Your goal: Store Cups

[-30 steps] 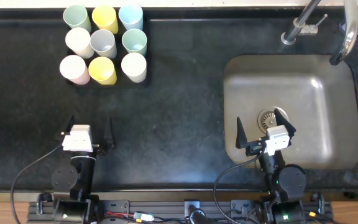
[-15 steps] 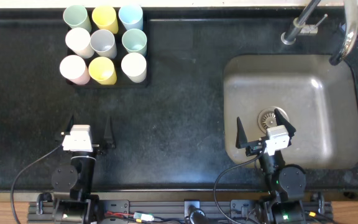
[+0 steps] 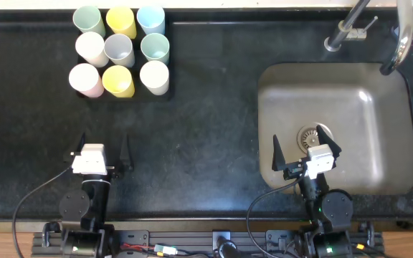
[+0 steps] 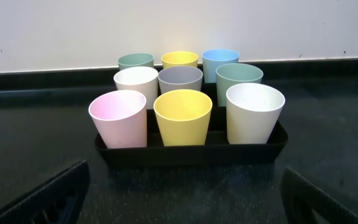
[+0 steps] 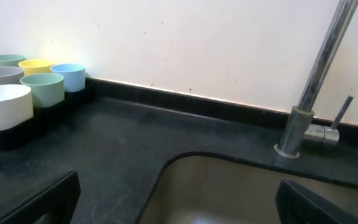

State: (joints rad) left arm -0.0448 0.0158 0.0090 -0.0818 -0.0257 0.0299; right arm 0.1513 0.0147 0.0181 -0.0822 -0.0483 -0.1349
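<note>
Several pastel cups stand upright in a black tray (image 3: 168, 95) (image 4: 191, 154) at the back left of the dark counter. In its front row are a pink cup (image 3: 84, 79) (image 4: 119, 117), a yellow cup (image 3: 117, 81) (image 4: 183, 116) and a white cup (image 3: 154, 76) (image 4: 254, 112) (image 5: 6, 106). My left gripper (image 3: 104, 150) (image 4: 182, 196) rests open near the front edge, well short of the tray and facing it. Over the sink's front part, my right gripper (image 3: 301, 146) (image 5: 179, 199) is open and holds nothing.
A steel sink (image 3: 378, 107) is set into the counter's right side, with a drain (image 3: 309, 135) near my right gripper. A tap (image 3: 348, 26) (image 5: 316, 81) rises behind it. A pale wall (image 4: 179, 25) closes off the back.
</note>
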